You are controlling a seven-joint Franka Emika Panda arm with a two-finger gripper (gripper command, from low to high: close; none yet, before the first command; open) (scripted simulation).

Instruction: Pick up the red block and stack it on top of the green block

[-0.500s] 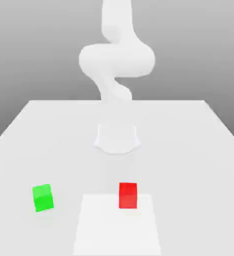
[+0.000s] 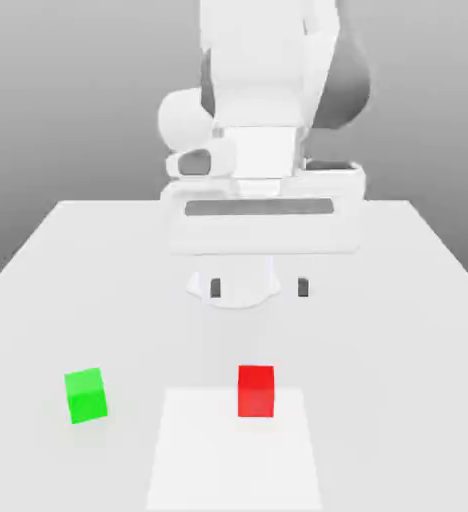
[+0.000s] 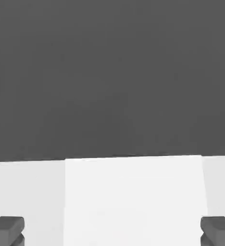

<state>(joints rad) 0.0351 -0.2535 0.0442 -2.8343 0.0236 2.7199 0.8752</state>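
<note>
Grey backdrop, white worktop (image 2: 398, 300) | exterior view: gripper (image 2: 259, 288) is now hanging above the worktop where half a second ago it was out of sight, fingers spread wide, gripping nothing; red block (image 2: 256, 390) is sitting on the pale square, green block (image 2: 85, 395) well apart toward this view's left | hand view: fingertips (image 3: 6, 229) are flanking bare worktop | approach is just starting.

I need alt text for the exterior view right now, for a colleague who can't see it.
A white robot arm holds its open end effector above a white table, empty. In front of it the red block sits apart from the green block, which lies toward the exterior view's left.
</note>
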